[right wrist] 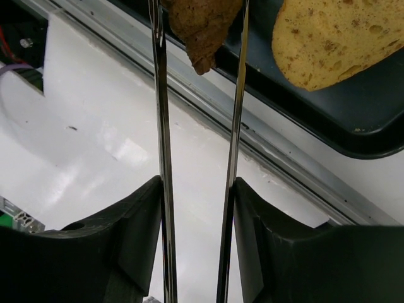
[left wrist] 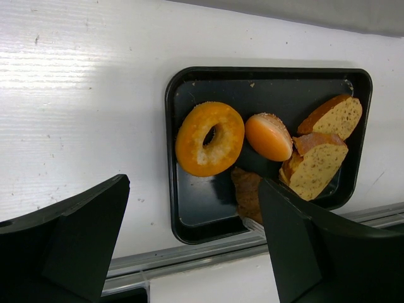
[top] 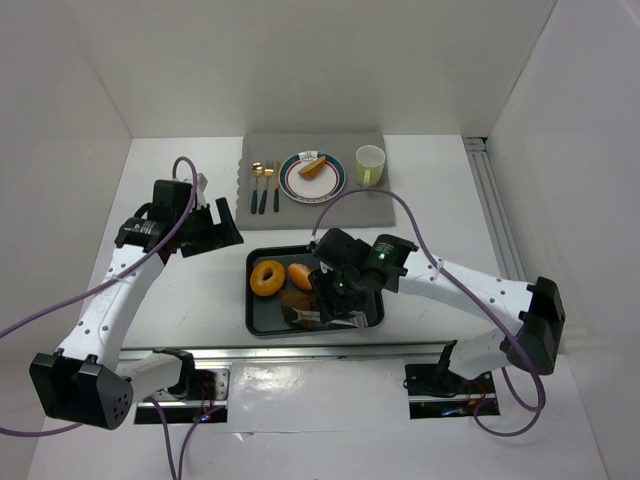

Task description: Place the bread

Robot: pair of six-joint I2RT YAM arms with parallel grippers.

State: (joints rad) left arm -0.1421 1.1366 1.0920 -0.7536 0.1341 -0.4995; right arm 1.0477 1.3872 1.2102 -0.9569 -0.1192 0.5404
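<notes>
Well, the right gripper is clamped on a pair of tongs. Just ahead of it, the tong tips pinch a dark brown piece of bread at the near edge of the black tray. Beyond that piece lie a bagel, a round bun and two seeded slices. The left gripper hangs with its fingers spread, off to the tray's side. Farther ahead, a grey mat carries a plate holding a bread wedge, plus a cup and cutlery. The table and walls are white.
</notes>
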